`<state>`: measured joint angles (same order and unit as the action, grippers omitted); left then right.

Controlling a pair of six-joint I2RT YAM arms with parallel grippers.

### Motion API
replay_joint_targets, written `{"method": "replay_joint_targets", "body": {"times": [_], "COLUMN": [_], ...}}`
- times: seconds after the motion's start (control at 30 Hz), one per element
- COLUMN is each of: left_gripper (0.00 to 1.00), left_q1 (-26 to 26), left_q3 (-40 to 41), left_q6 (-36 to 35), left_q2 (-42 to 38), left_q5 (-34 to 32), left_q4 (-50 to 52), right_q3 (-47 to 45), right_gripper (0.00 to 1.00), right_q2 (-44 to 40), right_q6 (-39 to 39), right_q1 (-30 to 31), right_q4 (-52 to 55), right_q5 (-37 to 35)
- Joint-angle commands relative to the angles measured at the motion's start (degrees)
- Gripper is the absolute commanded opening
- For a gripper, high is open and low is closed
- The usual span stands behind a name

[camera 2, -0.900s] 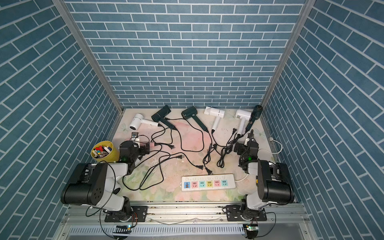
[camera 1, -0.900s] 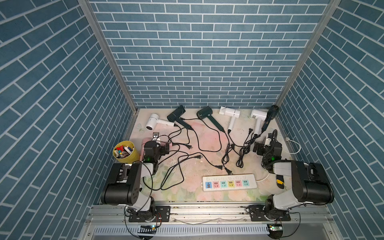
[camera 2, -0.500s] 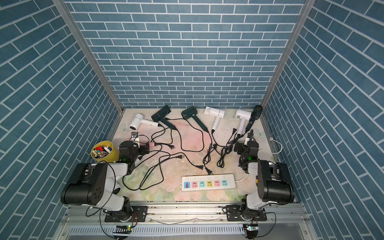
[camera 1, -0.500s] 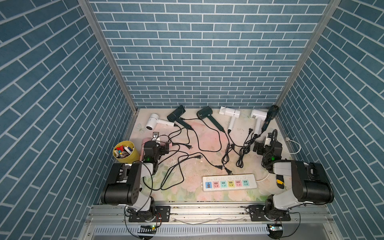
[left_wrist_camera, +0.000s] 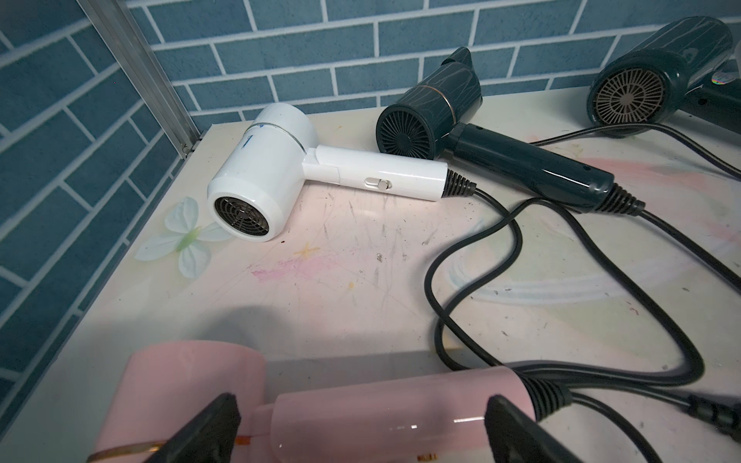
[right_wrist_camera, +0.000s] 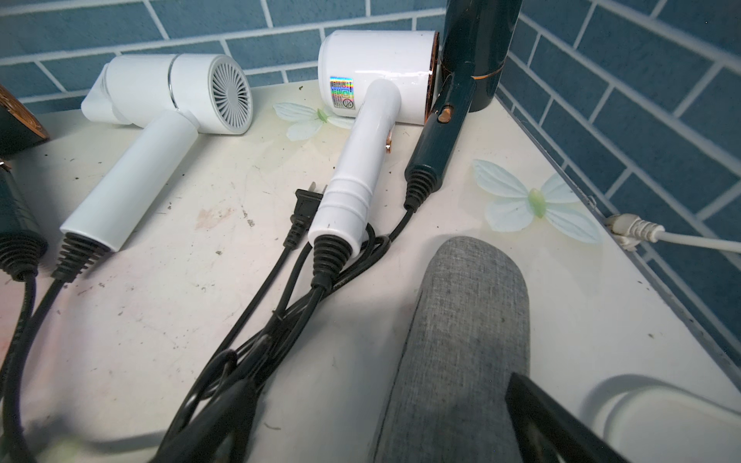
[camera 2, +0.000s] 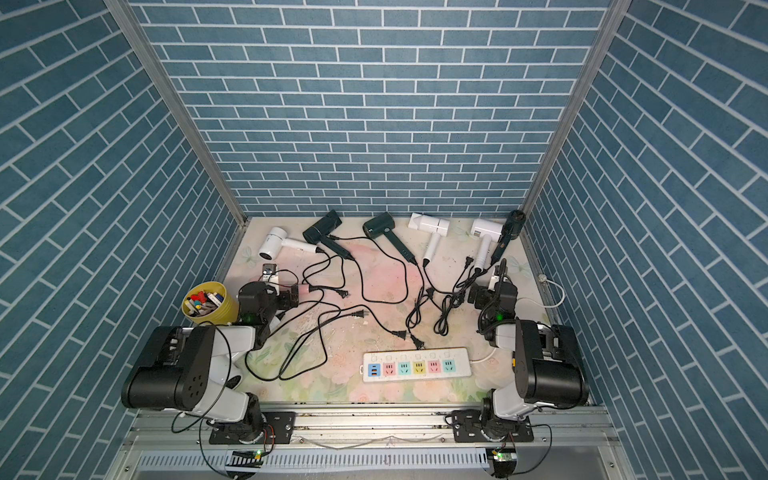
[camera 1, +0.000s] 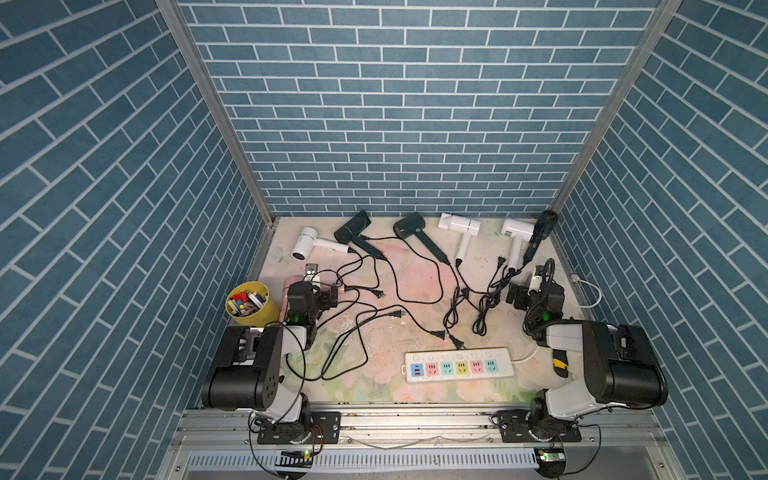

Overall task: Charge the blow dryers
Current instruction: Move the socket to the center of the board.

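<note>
Progress: nothing done yet, by my reading; every socket of the power strip point(camera 1: 457, 363) at the near edge of the worktop point(camera 1: 374, 386) stands empty.
Left to do: all of it; each plug must go to the strip.
State, left hand point(left_wrist_camera: 363, 401): jaws wide apart over the handle of the pink blow dryer point(left_wrist_camera: 192, 373) near the left edge; clamped on nothing.
State, right hand point(right_wrist_camera: 377, 381): jaws wide apart by the right edge, the grey roll point(right_wrist_camera: 461, 320) lying between them, not closed on it.
Count, yellow cup point(camera 1: 262, 313): one, at the left edge.
Count, pink blow dryer: one.
Count, white blow dryers point(camera 1: 307, 247): three along the far edge, one toward the far left corner, two right of the middle.
Count, dark blow dryers point(camera 1: 353, 228): three along the far edge, one left of the middle, one about the middle, one in the far right corner.
Count, dryers in all: seven seen.
Count, sockets: five coloured plus a USB block; fewer than the dryers, so I judge not all fit at once.
Count, plugs: all loose among the black cords point(camera 1: 482, 309) mid-worktop; too tangled to count surely.
</note>
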<state>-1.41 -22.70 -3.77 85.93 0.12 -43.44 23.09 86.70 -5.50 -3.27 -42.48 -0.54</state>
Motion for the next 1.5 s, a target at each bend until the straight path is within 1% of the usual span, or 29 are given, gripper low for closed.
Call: {"method": "replay_joint_targets", "body": {"times": [0.0, 0.07, 0.1, 0.13, 0.2, 0.27, 0.33, 0.47, 0.57, 0.67, 0.73, 0.8, 0.87, 0.9, 0.93, 1.0, 1.07, 1.13, 1.23, 1.3, 1.37, 1.47], "left_gripper": [0.99, 0.99, 1.00, 1.00, 1.00, 1.00, 1.00, 0.99, 1.00, 1.00, 0.99, 0.99, 1.00, 1.00, 0.99, 0.99, 0.99, 0.99, 1.00, 1.00, 0.99, 1.00], "left_q1": [-0.3, -1.6, -2.3, -3.5, -5.3, -5.9, -6.0, -6.5, -6.6, -6.7, -6.7, -6.7, -6.7, -6.7, -6.7, -6.7, -6.7, -6.7, -6.7, -6.7, -6.7, -6.7], "left_q3": [-2.5, -2.3, -1.4, -0.5, -0.4, -2.0, -3.6, -6.2, -9.2, -12.6, -14.4, -16.4, -17.1, -17.0, -16.8, -13.8, -9.7, -6.4, -2.4, -1.2, -1.3, -0.8], "left_q6": [-0.9, -0.6, -1.2, -2.0, -2.4, -0.6, 2.8, 12.0, 20.4, 26.7, 30.1, 32.2, 31.7, 31.4, 31.1, 31.0, 32.6, 34.8, 39.0, 40.3, 40.6, 41.2], "left_q2": [-2.7, -6.4, -8.3, -10.6, -16.0, -21.5, -26.2, -33.4, -36.9, -39.4, -41.0, -42.7, -44.6, -45.3, -46.4, -48.3, -49.1, -51.4, -51.8, -50.2, -46.5, -42.2], "left_q5": [-0.9, -5.7, -6.4, -8.6, -11.5, -11.4, -9.9, -4.9, 0.1, 6.2, 9.2, 11.5, 14.6, 15.9, 17.4, 21.2, 24.1, 22.8, 17.8, 17.3, 18.0, 17.6], "left_q4": [3.8, 6.8, 6.4, 5.9, 8.2, 12.9, 17.0, 23.3, 29.1, 36.2, 41.2, 47.1, 51.5, 52.1, 52.2, 49.1, 43.7, 41.4, 41.4, 39.4, 37.2, 35.0], "right_q3": [0.9, 0.5, 1.6, 4.0, 7.5, 7.0, 7.5, 12.2, 15.7, 19.8, 21.0, 20.9, 20.6, 20.4, 19.7, 18.7, 18.5, 18.0, 16.6, 15.8, 14.9, 13.6], "right_gripper": [0.99, 0.99, 0.99, 0.99, 0.99, 0.99, 0.99, 0.99, 0.99, 0.99, 0.99, 0.99, 0.99, 0.99, 0.99, 0.99, 0.99, 0.99, 0.99, 0.98, 0.99, 0.99], "right_q2": [0.3, -2.2, -5.1, -8.5, -14.0, -18.3, -22.8, -31.7, -37.3, -41.9, -45.4, -49.0, -52.4, -53.9, -55.5, -58.3, -58.9, -58.4, -57.4, -57.3, -57.4, -56.5], "right_q6": [3.8, 5.6, 5.9, 5.5, 3.6, 3.9, 2.9, -5.1, -10.3, -13.8, -14.6, -17.1, -23.6, -25.9, -26.5, -27.5, -28.3, -28.4, -28.1, -28.0, -28.1, -29.3], "right_q1": [0.2, 0.1, 0.4, 0.7, 0.8, 2.0, 3.0, 3.3, 3.4, 3.4, 3.4, 3.4, 3.4, 3.4, 3.3, 3.3, 3.3, 3.3, 3.4, 3.5, 3.9, 6.2], "right_q4": [-2.3, -0.9, 3.7, 10.8, 21.3, 23.7, 27.3, 40.1, 50.8, 64.0, 69.3, 73.8, 80.7, 83.0, 84.3, 85.5, 87.3, 88.1, 89.3, 90.7, 91.5, 91.8], "right_q5": [3.1, 7.7, 8.4, 8.0, 9.1, 9.3, 9.0, 10.6, 11.6, 11.2, 12.5, 11.8, 6.5, 5.9, 5.9, 8.5, 10.6, 15.0, 21.1, 22.9, 24.5, 26.5]}}
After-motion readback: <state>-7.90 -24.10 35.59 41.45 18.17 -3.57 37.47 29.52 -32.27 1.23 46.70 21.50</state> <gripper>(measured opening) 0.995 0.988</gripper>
